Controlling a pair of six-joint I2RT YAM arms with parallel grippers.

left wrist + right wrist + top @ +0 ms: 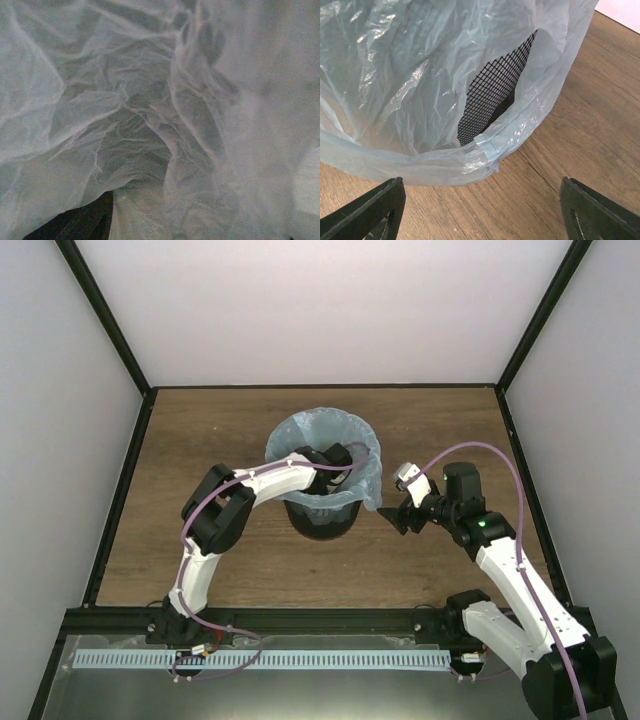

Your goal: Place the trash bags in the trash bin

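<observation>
Top cam is looking down on the whole table (200, 560). Left wrist cam is sitting inside the trash bag (150, 100), point-blank. Right wrist cam is facing it and the trash bin (495, 85) close up from outside, sharing both with top.

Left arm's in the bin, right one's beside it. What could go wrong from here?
1. The left hand sits deep inside the bag; withdrawing could drag film out or tip the bin.
2. The bag's edge hangs loose outside the bin, unheld by the open right hand; it could slip.

Blurred bag (150, 125) folds fill the left wrist view. Top view, centre: left gripper (336, 460) jaws hidden inside the bag. Right wrist view: bin (492, 95) mostly covered; right gripper (481, 187) fingers (365, 212) cut off at the bottom edge.
</observation>
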